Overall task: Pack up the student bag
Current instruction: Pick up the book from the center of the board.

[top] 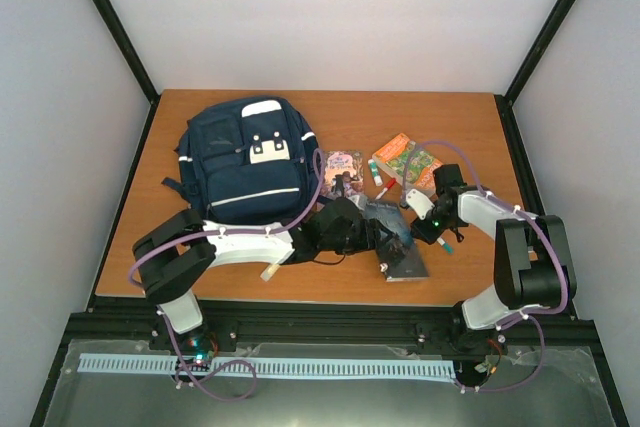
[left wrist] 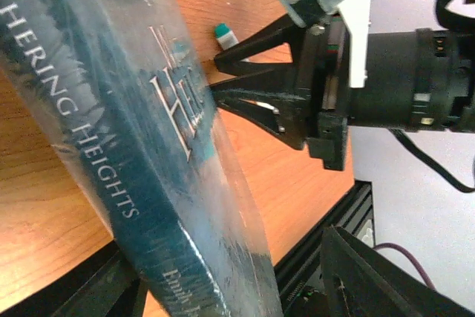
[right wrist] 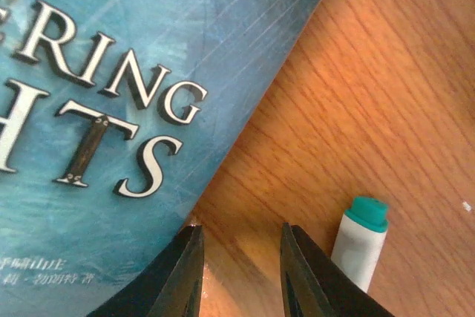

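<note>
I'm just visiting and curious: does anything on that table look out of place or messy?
The Wuthering Heights book lies at a slant near the table's front edge. A teal-capped marker lies loose beside it, close to the right end effector. Nothing looks spilled or damaged.

Lab test cell: white panel walls [top: 330,17], black frame posts [top: 110,22], wooden table [top: 450,117].
</note>
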You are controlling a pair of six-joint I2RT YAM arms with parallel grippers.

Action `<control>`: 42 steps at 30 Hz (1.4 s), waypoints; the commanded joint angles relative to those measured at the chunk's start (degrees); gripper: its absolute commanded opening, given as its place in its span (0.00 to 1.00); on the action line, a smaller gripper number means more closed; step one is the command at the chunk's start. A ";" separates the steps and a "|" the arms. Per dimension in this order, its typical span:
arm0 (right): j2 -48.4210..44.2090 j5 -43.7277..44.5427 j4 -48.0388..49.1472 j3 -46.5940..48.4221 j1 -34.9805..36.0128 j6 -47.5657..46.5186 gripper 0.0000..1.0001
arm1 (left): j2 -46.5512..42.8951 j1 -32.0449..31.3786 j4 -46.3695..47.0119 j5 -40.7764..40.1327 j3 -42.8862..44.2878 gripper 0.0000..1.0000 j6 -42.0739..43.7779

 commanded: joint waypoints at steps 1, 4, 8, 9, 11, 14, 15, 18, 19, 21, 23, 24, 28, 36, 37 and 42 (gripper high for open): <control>1.94 -0.67 -4.69 -3.25 0.68 0.22 0.29 | 0.64 -0.62 1.07 -1.83 1.96 0.63 -3.05; 1.71 -0.59 -4.70 -3.44 0.68 0.21 0.29 | 0.43 -0.63 0.26 -2.28 1.98 0.59 -3.27; 1.71 -0.65 -4.70 -3.42 0.68 0.29 0.30 | 0.55 -0.62 -0.04 -2.39 1.81 0.53 -3.54; 1.71 -0.71 -4.70 -3.45 0.68 0.37 0.30 | 0.73 -0.62 -0.06 -2.15 1.84 0.52 -3.44; 1.64 -0.90 -4.77 -3.37 0.68 0.45 0.30 | 1.47 -0.65 -0.08 -1.25 2.28 0.50 -2.76; 1.49 -1.01 -4.76 -3.36 0.68 0.65 0.30 | 2.62 -0.62 -0.01 -0.61 2.51 0.42 -2.84; 1.45 -1.08 -4.78 -3.36 0.68 0.65 0.30 | 2.94 -0.67 0.35 -0.40 2.31 0.39 -3.09; 1.12 -1.08 -4.79 -3.41 0.68 0.67 0.30 | 3.80 -0.55 0.77 0.11 2.47 0.33 -3.06; 0.98 -1.10 -4.72 -3.38 0.68 0.84 0.30 | 3.93 -0.54 0.62 0.05 2.58 0.32 -2.96; 0.64 -1.38 -4.74 -3.44 0.68 1.01 0.31 | 3.93 -0.54 0.47 -0.11 2.58 0.28 -2.93; 0.33 -1.65 -4.81 -3.40 0.68 1.27 0.31 | 3.56 -0.54 0.18 -0.43 2.35 0.22 -2.80; 0.24 -1.79 -4.85 -3.43 0.68 1.41 0.31 | 3.21 -0.54 -0.13 -0.76 2.22 0.18 -2.55; -0.45 0.55 -5.29 -2.89 0.68 2.16 0.32 | 0.76 -0.54 -2.21 -3.26 1.45 0.01 -0.52; -11.88 -0.18 -14.32 3.68 0.15 3.30 0.36 | -8.57 -0.54 -7.68 -6.02 1.60 0.01 10.19; -13.03 -0.87 -15.62 5.10 0.15 3.62 0.37 | -10.02 -0.49 -8.77 -6.30 1.73 0.01 11.53; -17.83 -3.26 -19.56 10.89 0.15 5.57 0.49 | -17.89 1.32 -15.23 -7.04 2.61 0.01 18.18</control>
